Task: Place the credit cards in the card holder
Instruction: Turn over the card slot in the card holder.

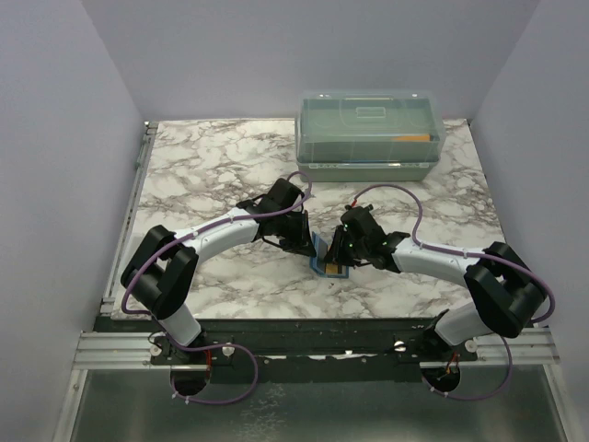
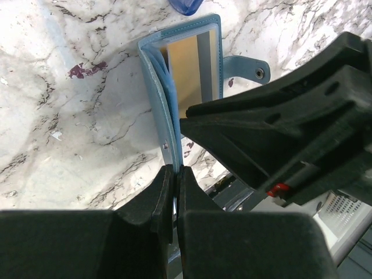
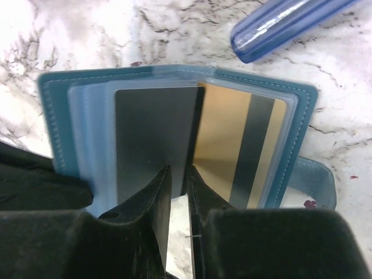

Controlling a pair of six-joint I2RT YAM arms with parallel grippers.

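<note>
From the top camera I have the card holder (image 1: 329, 264) just below the middle of the frame, on the marble table (image 1: 212, 175) between my two arms, with the lidded box (image 1: 368, 133) well apart from it at the upper right. My left gripper (image 2: 175, 170) is pinched tight on the edge of the holder's teal cover; in the left wrist view, the fingers meet on it at lower centre, and the holder opens away from them toward the top of the frame. In the right wrist view the holder fills the middle, spread open like a book. A gold card (image 3: 224, 139) with a dark stripe sits behind a clear sleeve on the right half, and a dark card (image 3: 152, 133) faces the camera on the left half, over pale clear sleeves. My right gripper (image 3: 179, 171) has its fingers drawn narrow, with their tips at that dark card's lower edge. A pale strip shows in the slit between them, and I cannot tell whether they actually grip anything (the angle is too steep). The snap strap (image 3: 317, 181) pokes out at the holder's lower right. A blue translucent object (image 3: 285, 23) lies on the marble in the upper right.
</note>
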